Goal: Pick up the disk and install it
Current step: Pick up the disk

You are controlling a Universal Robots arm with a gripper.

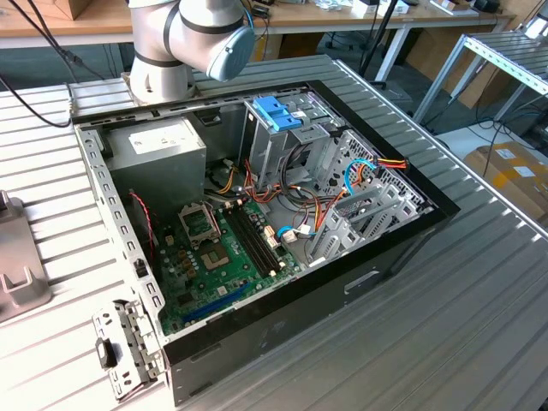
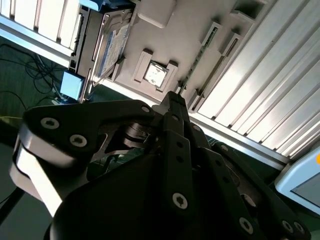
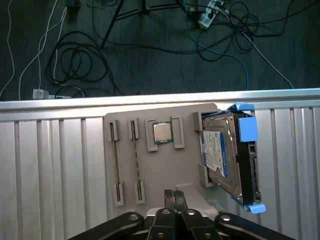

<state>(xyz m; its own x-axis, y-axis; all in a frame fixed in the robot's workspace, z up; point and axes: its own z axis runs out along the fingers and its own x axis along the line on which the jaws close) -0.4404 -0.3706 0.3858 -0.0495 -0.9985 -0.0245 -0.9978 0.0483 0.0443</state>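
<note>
The disk (image 3: 220, 155) stands on its edge in a slot at one end of a grey holder plate (image 3: 160, 170). It has a dark metal body, a white and blue label and blue plastic rails. The second wrist view catches the disk (image 2: 112, 42) near the plate's (image 2: 195, 35) end. My gripper (image 3: 174, 192) hangs above the plate's near edge, beside the disk and apart from it. Its black fingers (image 2: 175, 100) are pressed together, shut, with nothing between them.
A processor chip (image 3: 161, 132) and two long thin strips (image 3: 136, 160) lie in other slots of the plate. In the exterior view an open computer case (image 1: 257, 214) lies on the ribbed metal table (image 1: 479, 325), with an upright blue-topped drive cage (image 1: 278, 111), a power supply (image 1: 158, 145) and a motherboard (image 1: 223, 248).
</note>
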